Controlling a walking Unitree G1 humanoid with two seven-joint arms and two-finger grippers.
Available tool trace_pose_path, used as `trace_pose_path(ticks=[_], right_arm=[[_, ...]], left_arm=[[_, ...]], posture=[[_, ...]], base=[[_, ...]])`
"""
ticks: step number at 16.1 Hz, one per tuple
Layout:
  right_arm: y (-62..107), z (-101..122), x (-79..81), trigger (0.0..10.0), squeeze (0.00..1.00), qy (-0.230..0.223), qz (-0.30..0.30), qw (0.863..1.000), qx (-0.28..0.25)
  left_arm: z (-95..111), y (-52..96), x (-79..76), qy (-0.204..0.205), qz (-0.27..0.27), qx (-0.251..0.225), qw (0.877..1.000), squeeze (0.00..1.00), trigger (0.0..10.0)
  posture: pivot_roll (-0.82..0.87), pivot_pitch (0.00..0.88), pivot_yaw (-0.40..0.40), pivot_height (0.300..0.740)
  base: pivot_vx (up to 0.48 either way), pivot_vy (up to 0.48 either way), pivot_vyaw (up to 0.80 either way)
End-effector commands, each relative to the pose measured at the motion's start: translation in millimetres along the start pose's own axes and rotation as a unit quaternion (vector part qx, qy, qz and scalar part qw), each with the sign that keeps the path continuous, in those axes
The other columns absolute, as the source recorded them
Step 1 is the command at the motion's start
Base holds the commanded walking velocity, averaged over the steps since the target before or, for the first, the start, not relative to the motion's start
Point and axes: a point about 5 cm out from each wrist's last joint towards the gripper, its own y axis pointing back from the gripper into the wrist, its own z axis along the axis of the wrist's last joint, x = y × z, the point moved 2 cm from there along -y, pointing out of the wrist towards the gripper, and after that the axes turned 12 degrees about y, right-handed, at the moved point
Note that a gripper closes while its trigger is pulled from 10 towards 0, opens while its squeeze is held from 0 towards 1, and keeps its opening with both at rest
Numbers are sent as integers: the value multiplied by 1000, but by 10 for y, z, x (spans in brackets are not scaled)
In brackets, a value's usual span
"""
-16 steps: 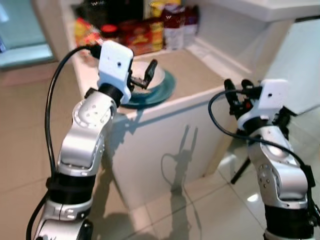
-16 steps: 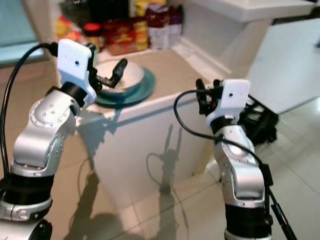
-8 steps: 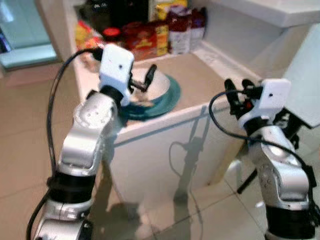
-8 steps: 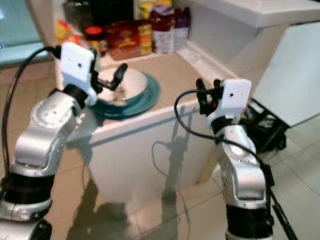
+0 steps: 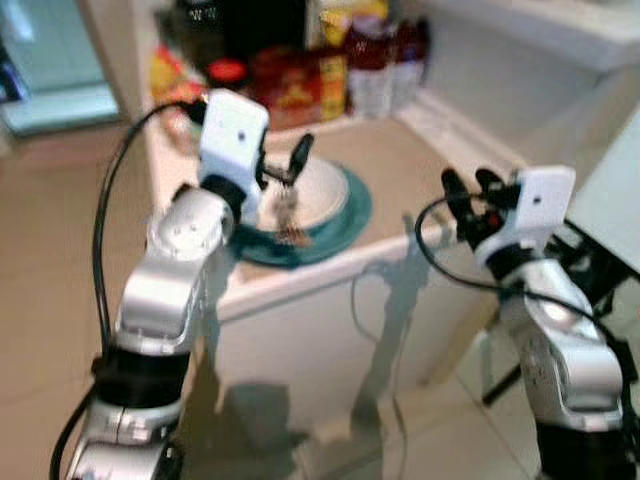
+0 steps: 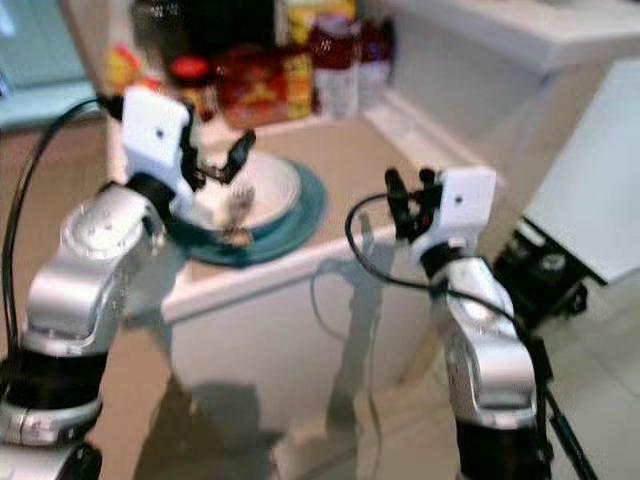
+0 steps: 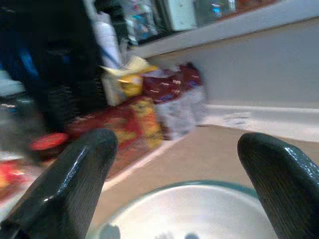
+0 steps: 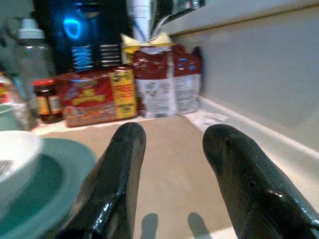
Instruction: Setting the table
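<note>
Left claw [image 5: 283,163] hovered released, fingers spread, just above the white bowl [image 5: 318,190], which sat on a teal plate [image 5: 345,215] near the front edge of the table [image 5: 420,165]. Right claw [image 5: 468,190] hung beside the table's corner, its fingers apart and empty. Food packets [image 5: 300,85] and a red-lidded jar [image 5: 228,75] stood at the back.

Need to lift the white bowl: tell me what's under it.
The white bowl sits on a teal plate on the counter. Whatever lies between bowl and plate is covered.
</note>
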Motion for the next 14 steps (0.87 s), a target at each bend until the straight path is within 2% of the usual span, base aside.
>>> trace_pose_path(ticks=[1, 2, 3, 4, 5, 7, 9, 11, 13, 14], right_arm=[[10, 39, -30, 10000, 0, -5, -4, 1000, -5], [13, 41, -30, 10000, 0, -7, -3, 1000, -6], [34, 59, -48, 10000, 0, -21, 5, 1000, -11], [51, 78, -55, 10000, 0, -30, 17, 999, -15], [72, 80, -40, 10000, 0, -38, 45, 998, -10], [150, 35, 25, 10000, 0, -45, 127, 990, 31], [183, 36, 48, 10000, 0, -40, 156, 986, 39], [268, 61, 102, 10000, 0, -22, 234, 971, 54], [293, 70, 97, 10000, 0, -14, 255, 965, 64], [294, 73, 101, 10000, 0, -7, 261, 963, 69]], left_arm=[[38, -8, -30, -8, -12, 1, 1000, 0, 10000], [23, -11, -22, -11, -10, 8, 1000, 0, 10000], [-17, -16, 2, 0, -11, 42, 999, 0, 10000], [-10, -22, 8, 22, -18, 57, 998, 0, 10000], [-25, -32, 37, 41, -25, 99, 994, 0, 10000], [-4, -33, 73, 62, -50, 210, 974, 0, 10000], [25, -42, 42, 72, -82, 257, 960, 0, 10000], [214, -102, 9, 113, -129, 324, 930, 0, 10000], [320, -144, 12, 138, -129, 348, 918, 0, 10000], [365, -199, 32, 136, -116, 356, 917, 0, 10000]], posture=[[56, 0, 2, 740], [56, 0, 2, 740], [58, 0, 0, 740], [58, 0, 0, 740], [58, 0, 0, 740], [62, 0, -11, 740], [67, 0, -21, 740], [80, 0, -41, 740], [81, 0, -43, 740], [82, 0, -41, 740]], base=[[319, 0, 0], [270, 0, 0], [0, 0, 0], [0, 0, 0], [0, 0, 0], [0, 0, 0], [0, 0, 0], [0, 0, 0], [0, 0, 0], [0, 0, 0]])
